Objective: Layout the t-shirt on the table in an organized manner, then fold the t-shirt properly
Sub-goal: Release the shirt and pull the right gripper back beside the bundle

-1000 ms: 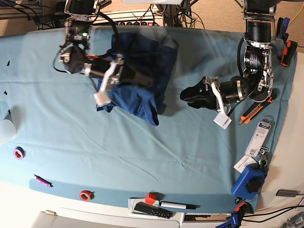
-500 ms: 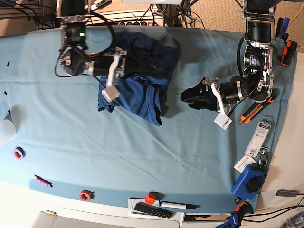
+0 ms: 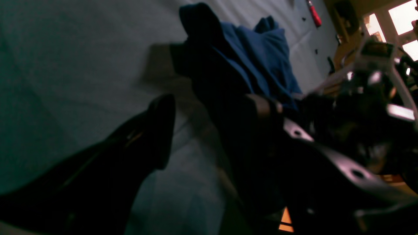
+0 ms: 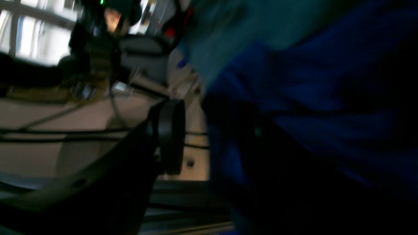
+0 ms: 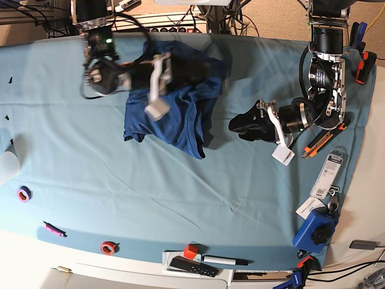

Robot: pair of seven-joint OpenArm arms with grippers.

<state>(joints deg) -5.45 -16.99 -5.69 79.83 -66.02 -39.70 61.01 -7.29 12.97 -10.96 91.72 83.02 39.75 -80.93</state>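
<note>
The dark navy t-shirt (image 5: 177,114) lies crumpled on the far left-centre of the teal table (image 5: 180,180). My right gripper (image 5: 207,69) hovers over the shirt's far edge. In the blurred right wrist view one finger (image 4: 169,133) stands well apart from the blue t-shirt (image 4: 310,98), which hides the other finger, so the right gripper (image 4: 209,130) reads open. My left gripper (image 5: 236,126) hovers to the right of the shirt, open and empty. The left wrist view shows the left gripper (image 3: 209,120) with the t-shirt (image 3: 258,55) heaped just ahead of it.
Along the near edge lie a purple tape ring (image 5: 24,194), a pink marker (image 5: 53,229), a red ring (image 5: 108,247), a red cube (image 5: 190,251), a black remote (image 5: 192,266) and a pen (image 5: 225,261). Orange-handled tools (image 5: 319,143) and a blue device (image 5: 316,229) sit at the right.
My right arm has swung its gripper rightward across the shirt toward the far edge, and its jaws have parted. The lifted cloth has settled down. My left arm has stayed put.
</note>
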